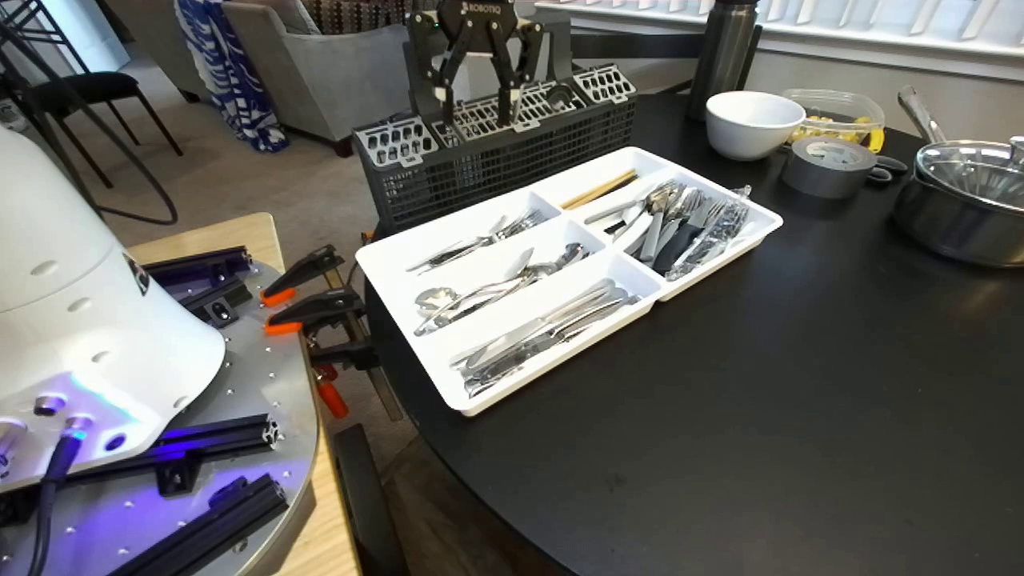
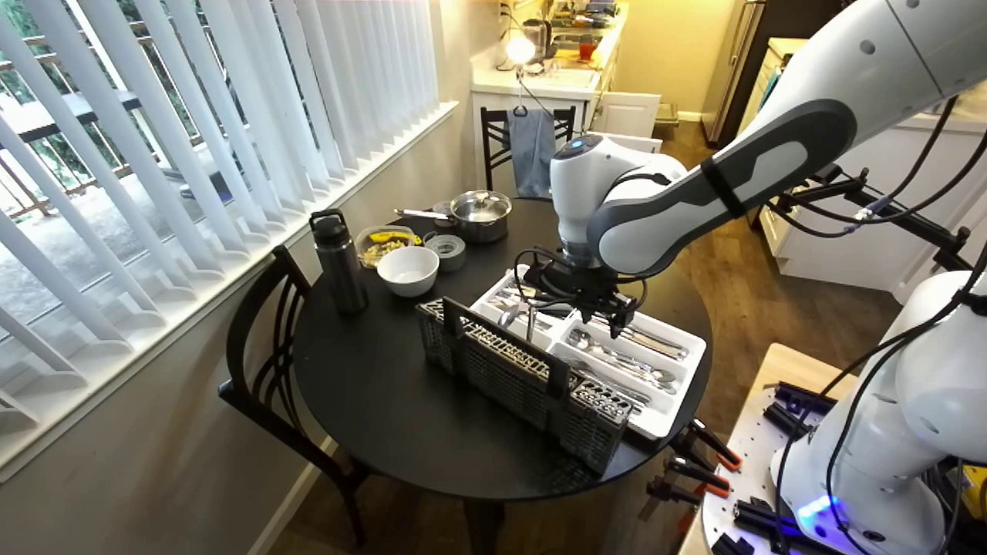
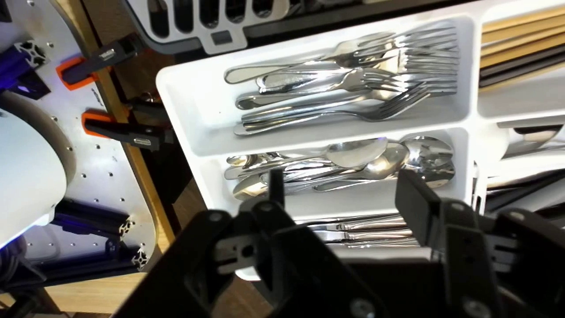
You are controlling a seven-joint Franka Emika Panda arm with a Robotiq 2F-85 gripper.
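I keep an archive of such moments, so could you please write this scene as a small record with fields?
Surface: round black table
Tool: gripper, open, holding nothing, above the white cutlery tray
Tray compartments: forks; spoons; knives; chopsticks; mixed utensils
Beside tray: dark mesh basket, upright
Also on table: white bowl, grey tape roll, bottle, lidded pot, clear food container

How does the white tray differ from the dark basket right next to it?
The white tray is pale throughout; the dark basket is black with grey slotted covers. The white tray is low and broad, while the dark basket is taller and narrow. The white tray has solid walls and open-topped compartments; the dark basket has mesh walls. Both stand on the black table.
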